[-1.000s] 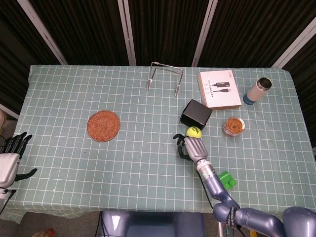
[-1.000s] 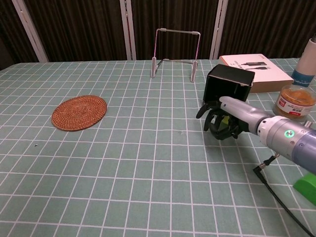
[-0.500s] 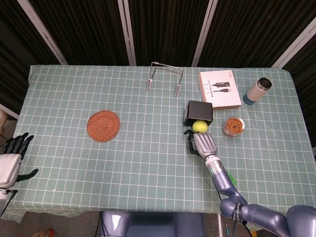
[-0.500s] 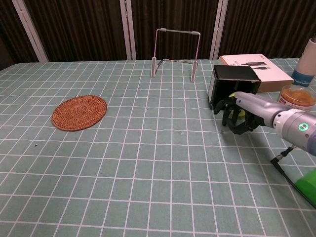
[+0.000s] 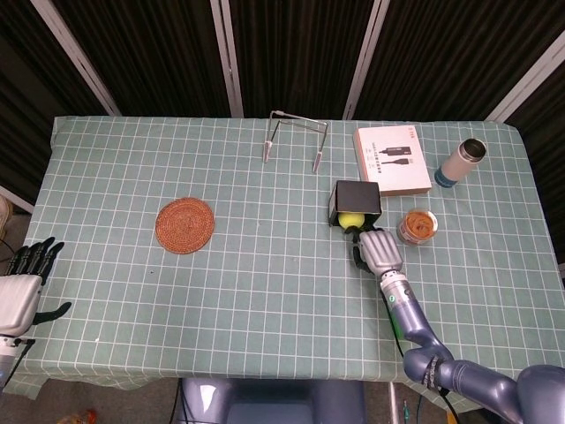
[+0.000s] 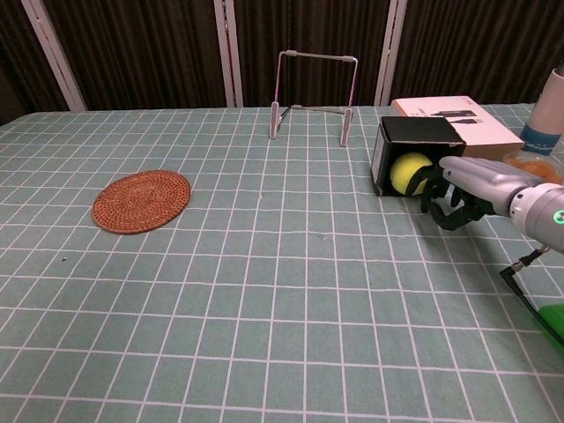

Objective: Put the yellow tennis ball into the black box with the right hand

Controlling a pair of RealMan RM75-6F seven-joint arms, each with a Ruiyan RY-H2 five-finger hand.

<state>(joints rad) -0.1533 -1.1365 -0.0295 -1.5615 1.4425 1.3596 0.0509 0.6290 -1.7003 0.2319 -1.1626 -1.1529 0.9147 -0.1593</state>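
The yellow tennis ball (image 5: 350,220) (image 6: 410,172) sits in the mouth of the black box (image 5: 357,195) (image 6: 419,132), which lies on its side with its opening toward me. My right hand (image 5: 380,252) (image 6: 465,189) is just in front of and to the right of the ball. Its fingers are loosely curved, with their tips near the ball, and they do not wrap it. My left hand (image 5: 22,284) rests at the table's near left corner with fingers spread, holding nothing.
A jar (image 5: 417,226) stands right beside my right hand. A white carton (image 5: 392,160) and a bottle (image 5: 462,162) lie behind the box. A wire stand (image 5: 296,140) is at the back centre, a woven coaster (image 5: 185,224) at the left, and a green block (image 6: 553,319) at the near right.
My right hand carried the ball rightward and back to the box mouth, and the box turned with it. The ball now rests inside the opening and a finger is still against it.
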